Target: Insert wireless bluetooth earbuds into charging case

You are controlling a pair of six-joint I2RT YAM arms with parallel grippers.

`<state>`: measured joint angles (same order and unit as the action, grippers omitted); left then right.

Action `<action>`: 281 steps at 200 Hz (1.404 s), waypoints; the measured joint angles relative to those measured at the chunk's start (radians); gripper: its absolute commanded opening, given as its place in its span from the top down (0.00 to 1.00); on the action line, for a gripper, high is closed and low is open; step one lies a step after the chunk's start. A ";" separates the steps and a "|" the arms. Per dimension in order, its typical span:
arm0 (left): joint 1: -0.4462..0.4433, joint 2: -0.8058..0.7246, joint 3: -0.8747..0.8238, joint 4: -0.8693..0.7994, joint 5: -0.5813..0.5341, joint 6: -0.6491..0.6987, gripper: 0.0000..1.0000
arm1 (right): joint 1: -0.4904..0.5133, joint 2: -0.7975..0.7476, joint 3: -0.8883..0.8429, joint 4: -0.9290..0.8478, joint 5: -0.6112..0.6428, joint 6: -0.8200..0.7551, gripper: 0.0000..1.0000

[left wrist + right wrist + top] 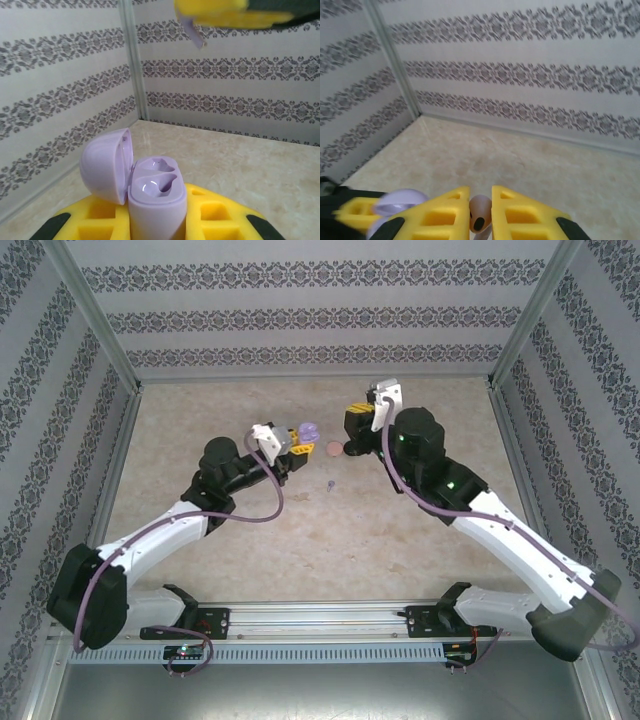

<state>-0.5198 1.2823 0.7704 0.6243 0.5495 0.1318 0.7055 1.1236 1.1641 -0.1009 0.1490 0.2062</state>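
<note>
My left gripper (289, 444) (157, 212) is shut on a lilac charging case (155, 195) (308, 430), held upright between the yellow fingers. Its lid is swung open to the left and both moulded wells are bare. My right gripper (481, 202) (357, 424) is shut on a small stemmed earbud (480, 212). The bud looks pale pinkish from the right wrist. Its stem (192, 34) looks lilac where it pokes out of the right fingers (225, 12), above and to the right of the case. The case (395, 205) shows blurred at lower left of the right wrist view.
A round pale pink case (333, 449) and a dark object (352, 451) lie on the beige table between the grippers. A loose lilac earbud (331, 484) lies just nearer. Patterned walls close the back and sides, with a metal post (132, 65) in the corner.
</note>
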 measured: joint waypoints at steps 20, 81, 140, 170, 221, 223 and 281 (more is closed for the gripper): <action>-0.029 0.064 0.048 0.014 0.001 0.011 1.00 | -0.005 -0.045 -0.052 0.068 -0.048 -0.030 0.85; -0.069 0.168 0.146 0.075 0.023 0.012 1.00 | -0.031 -0.091 -0.168 0.203 -0.177 -0.060 0.86; -0.071 0.180 0.153 0.122 0.028 -0.020 1.00 | -0.069 -0.097 -0.198 0.249 -0.242 -0.031 0.87; -0.077 0.180 0.153 0.124 0.039 -0.024 1.00 | -0.071 -0.094 -0.199 0.269 -0.267 -0.015 0.87; -0.083 0.180 0.156 0.124 0.046 -0.027 1.00 | -0.073 -0.060 -0.199 0.278 -0.294 0.006 0.88; -0.083 0.180 0.156 0.124 0.046 -0.027 1.00 | -0.074 -0.060 -0.199 0.278 -0.296 0.006 0.88; -0.084 0.180 0.158 0.124 0.049 -0.027 1.00 | -0.082 -0.055 -0.199 0.279 -0.297 0.009 0.90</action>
<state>-0.6033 1.4620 0.9283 0.7483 0.5987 0.1047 0.6235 1.0691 0.9653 0.1783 -0.1482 0.2150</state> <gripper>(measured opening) 0.210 0.102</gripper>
